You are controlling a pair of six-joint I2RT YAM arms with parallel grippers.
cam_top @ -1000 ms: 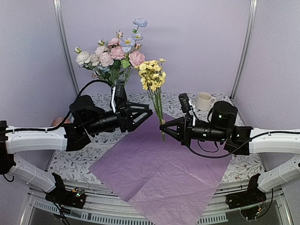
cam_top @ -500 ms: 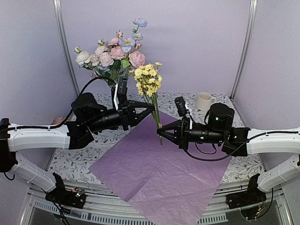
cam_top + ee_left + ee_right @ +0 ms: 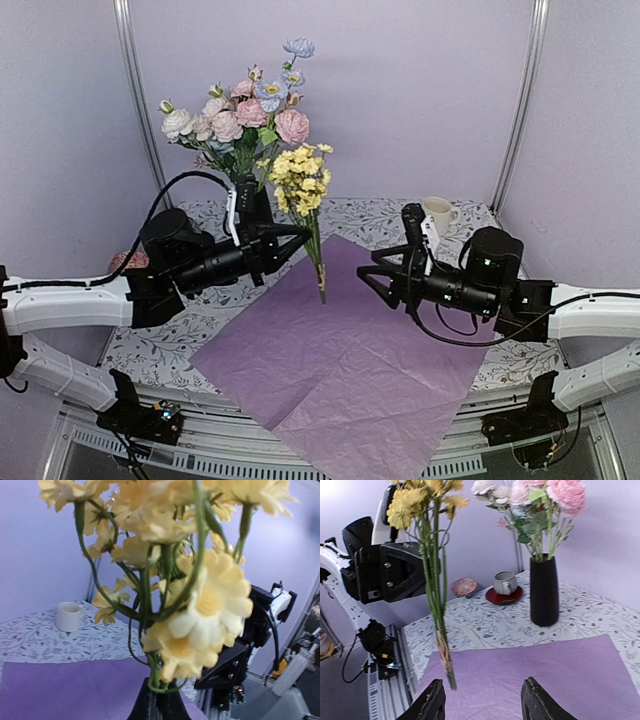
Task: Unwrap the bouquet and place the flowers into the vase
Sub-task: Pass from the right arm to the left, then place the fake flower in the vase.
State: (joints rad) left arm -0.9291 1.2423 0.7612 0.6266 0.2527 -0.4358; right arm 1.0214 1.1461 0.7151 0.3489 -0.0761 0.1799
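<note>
**Flowers [image 3: 245, 110]: most in the vase, one yellow cluster held by the left hand**

- Flowers: the pink, white and pale blue blooms stand upright in the vase [image 3: 258, 200]. The vase is a tall black cylinder near the far edge of the desk [image 3: 370, 215], left of centre. In the top view the left arm crosses in front of its lower part.
- Yellow cluster [image 3: 298, 180]: held in the air, roughly upright with the heads leaning slightly left. It is just right of the vase and in front of it, not inside it. Its stems are bound with a brownish wrap near the bottom.
- The cut ends hang over the far part of the paper sheet [image 3: 340, 360]. I cannot tell whether they touch it.
- Left hand [image 3: 308, 231]: clamped on the green stems of the yellow cluster about midway down. In the left wrist view the fingers are pressed together around the stems.
- Right hand [image 3: 368, 262]: jaws spread and empty, near the stems on their right side and apart from them.
- Paper sheet: pink-lilac, spread flat across the middle of the desk, with one corner over the near edge.
- Cream mug [image 3: 434, 215]: near the far right corner.
- Striped cup [image 3: 505, 582]: on a red saucer [image 3: 504, 597] toward the left edge, with a pink round object [image 3: 464, 586] beside it.
</note>
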